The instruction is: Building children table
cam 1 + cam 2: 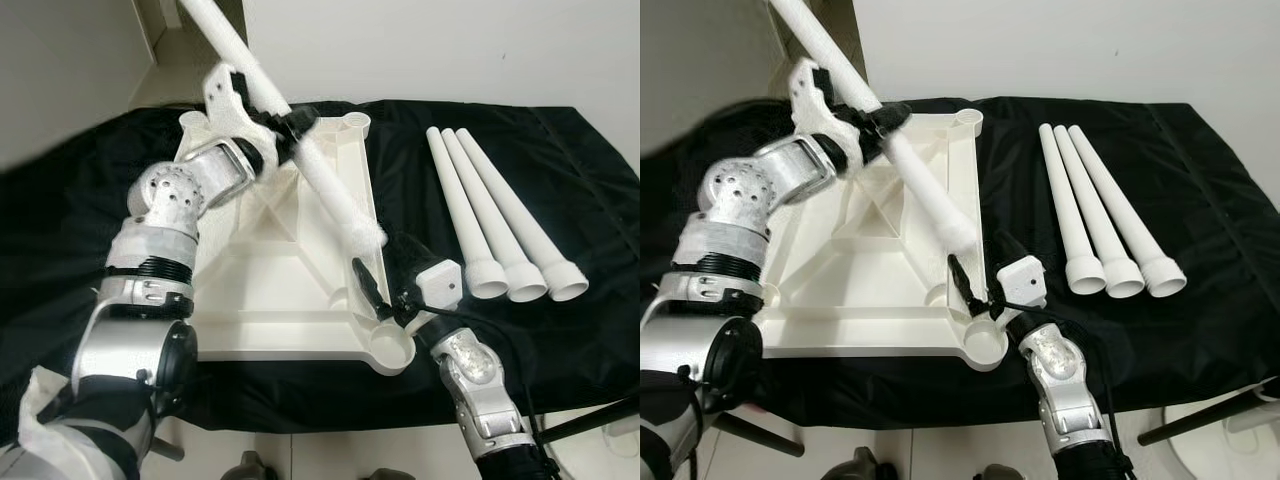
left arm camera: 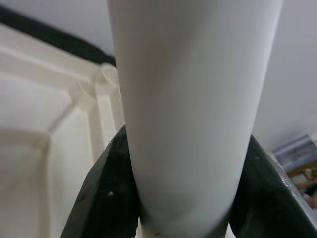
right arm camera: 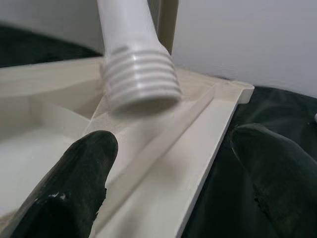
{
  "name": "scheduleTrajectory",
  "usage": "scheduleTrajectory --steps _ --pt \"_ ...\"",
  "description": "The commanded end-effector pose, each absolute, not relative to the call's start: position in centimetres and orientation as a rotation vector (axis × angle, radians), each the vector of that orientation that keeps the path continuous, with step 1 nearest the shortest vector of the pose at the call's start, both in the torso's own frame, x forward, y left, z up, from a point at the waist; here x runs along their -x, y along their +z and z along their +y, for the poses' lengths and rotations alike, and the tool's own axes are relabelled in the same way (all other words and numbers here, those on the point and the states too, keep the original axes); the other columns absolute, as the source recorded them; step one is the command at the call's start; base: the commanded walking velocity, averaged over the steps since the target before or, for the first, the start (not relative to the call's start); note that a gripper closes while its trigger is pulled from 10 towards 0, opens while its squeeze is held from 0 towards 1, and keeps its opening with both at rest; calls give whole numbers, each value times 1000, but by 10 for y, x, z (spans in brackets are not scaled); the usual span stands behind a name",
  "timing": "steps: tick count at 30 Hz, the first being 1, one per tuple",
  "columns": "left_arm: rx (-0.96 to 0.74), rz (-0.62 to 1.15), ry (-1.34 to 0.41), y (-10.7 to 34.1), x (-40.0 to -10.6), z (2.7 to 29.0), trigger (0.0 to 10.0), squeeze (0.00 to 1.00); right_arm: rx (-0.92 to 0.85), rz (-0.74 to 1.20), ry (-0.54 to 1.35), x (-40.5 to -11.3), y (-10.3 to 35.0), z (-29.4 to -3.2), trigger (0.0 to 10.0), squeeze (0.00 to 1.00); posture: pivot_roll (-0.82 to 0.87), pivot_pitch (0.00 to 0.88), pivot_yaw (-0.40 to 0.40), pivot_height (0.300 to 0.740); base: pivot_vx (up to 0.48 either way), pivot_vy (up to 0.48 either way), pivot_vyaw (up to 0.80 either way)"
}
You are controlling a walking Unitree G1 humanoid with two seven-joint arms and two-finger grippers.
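Left hand [image 1: 283, 128]: we have it clamped on a white table leg [image 1: 300, 150], fingers [image 2: 106, 198] closed on either side of the shaft about midway along. The leg slants across the scene, its plain end up toward the far left, its threaded end [image 3: 141, 74] low and hovering above the tabletop, not yet in any socket.

Right hand [image 1: 385, 290]: fingers [image 3: 79, 173] spread apart, gripping nothing, poised at the near right edge of the tabletop, just beside the threaded end and the near right corner socket [image 1: 392, 347].

Tabletop [image 1: 270, 300]: white moulded panel, lying underside up on the worktop, ribs showing, round sockets at the corners; the far right socket [image 1: 355, 122] is also vacant.

Spare legs [image 1: 500, 220]: three, lying side by side on the black cloth [image 1: 560, 160] to the right, well apart from both hands.

Step in hand, as we judge it: fitting the first leg. Next move calls for bringing the threaded end over the near right socket, standing the leg upright so the threads meet squarely, then turning it in; the right hand looks placed to steady the panel or guide the tip.
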State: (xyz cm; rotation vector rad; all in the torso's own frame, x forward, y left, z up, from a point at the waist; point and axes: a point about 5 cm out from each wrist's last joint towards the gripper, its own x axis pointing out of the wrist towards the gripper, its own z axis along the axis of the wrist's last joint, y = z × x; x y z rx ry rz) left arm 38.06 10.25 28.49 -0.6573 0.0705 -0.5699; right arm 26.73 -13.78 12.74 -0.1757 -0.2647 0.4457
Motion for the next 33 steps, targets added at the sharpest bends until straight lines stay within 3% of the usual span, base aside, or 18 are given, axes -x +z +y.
scheduleTrajectory --steps 1,11,19,33 --pt "606 -21 -723 292 -374 100 10000 0 166 -254 433 -271 131 -139 10000 0 -109 0 26 740 0 0 0" --pt "463 -133 -664 300 -369 95 10000 0 202 -240 432 -283 144 -134 10000 0 -96 0 8 740 0 0 0" --pt "329 -207 -695 299 -354 65 10000 0 259 -219 505 -294 163 -121 10000 0 -96 0 1 740 0 0 0" --pt "242 -275 -737 297 -335 32 10000 0 346 -203 493 -317 176 -110 10000 0 -88 0 -13 740 0 0 0"
